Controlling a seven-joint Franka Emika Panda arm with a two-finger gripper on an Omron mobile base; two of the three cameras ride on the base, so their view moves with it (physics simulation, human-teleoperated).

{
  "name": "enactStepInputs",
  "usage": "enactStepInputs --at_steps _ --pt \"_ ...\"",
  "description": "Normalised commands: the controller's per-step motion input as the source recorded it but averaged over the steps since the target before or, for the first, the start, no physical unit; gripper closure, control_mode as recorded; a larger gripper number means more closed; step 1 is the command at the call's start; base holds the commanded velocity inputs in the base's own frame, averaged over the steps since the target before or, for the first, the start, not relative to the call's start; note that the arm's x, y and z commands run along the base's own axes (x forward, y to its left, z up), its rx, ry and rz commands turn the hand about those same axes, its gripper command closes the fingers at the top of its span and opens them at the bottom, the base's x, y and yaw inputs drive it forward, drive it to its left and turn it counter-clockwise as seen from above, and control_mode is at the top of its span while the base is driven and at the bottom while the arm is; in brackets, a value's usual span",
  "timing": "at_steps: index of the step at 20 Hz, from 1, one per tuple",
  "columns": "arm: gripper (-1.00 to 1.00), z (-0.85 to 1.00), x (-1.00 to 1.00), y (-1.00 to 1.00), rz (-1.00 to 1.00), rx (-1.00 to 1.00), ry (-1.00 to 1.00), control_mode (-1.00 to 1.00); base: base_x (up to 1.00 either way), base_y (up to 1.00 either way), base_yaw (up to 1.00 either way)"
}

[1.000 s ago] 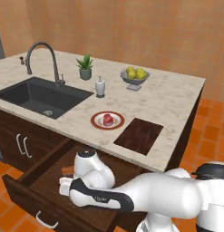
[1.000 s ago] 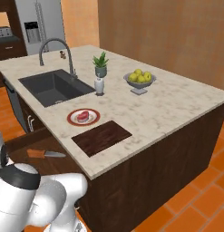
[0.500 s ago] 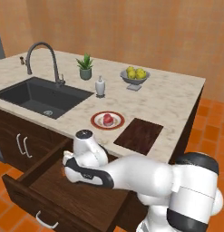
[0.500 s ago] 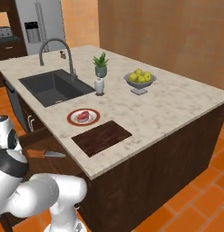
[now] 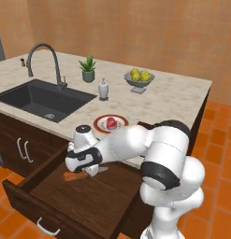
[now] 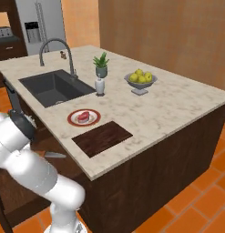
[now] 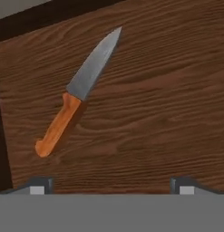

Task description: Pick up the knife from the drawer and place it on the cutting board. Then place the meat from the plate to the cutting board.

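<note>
Meanwhile, the gripper (image 7: 111,186) is hanging over the open drawer (image 5: 89,196), its fingertips (image 7: 41,185) showing wide apart at the bottom corners of the hand view with nothing between them; the knife (image 7: 75,95) is lying flat on the drawer floor in the upper left of that frame, blade toward the top, orange handle slanting down to the lower left, off to one side of the jaws rather than between them; judging by that offset, the hand is probably lining up for a grasp and needs to shift toward the handle before closing. Elsewhere, at mid-frame in the right base view, the cutting board (image 6: 102,138) is waiting bare near the counter's front edge, just beside the plate (image 6: 71,119), where the meat (image 6: 83,116) is sitting for the second step; both seem placed within short reach of the drawer.
</note>
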Motion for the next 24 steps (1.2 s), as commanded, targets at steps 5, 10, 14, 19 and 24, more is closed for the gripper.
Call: enactStepInputs --at_steps 5,10,14,19,24 --pt "-1.00 -0.82 0.61 0.14 -0.10 0.01 0.02 -1.00 0.00 0.00 0.00" --pt "-1.00 -0.21 0.19 0.34 -0.02 0.00 0.00 -1.00 0.00 0.00 0.00" --pt "-1.00 0.29 0.08 0.90 -0.03 -0.11 0.00 -1.00 0.00 0.00 0.00" --pt "-1.00 0.09 0.31 0.66 -0.09 -0.14 0.02 -1.00 0.00 0.00 0.00" --pt "-1.00 -0.54 0.35 0.30 -0.14 -0.15 0.02 -1.00 0.00 0.00 0.00"
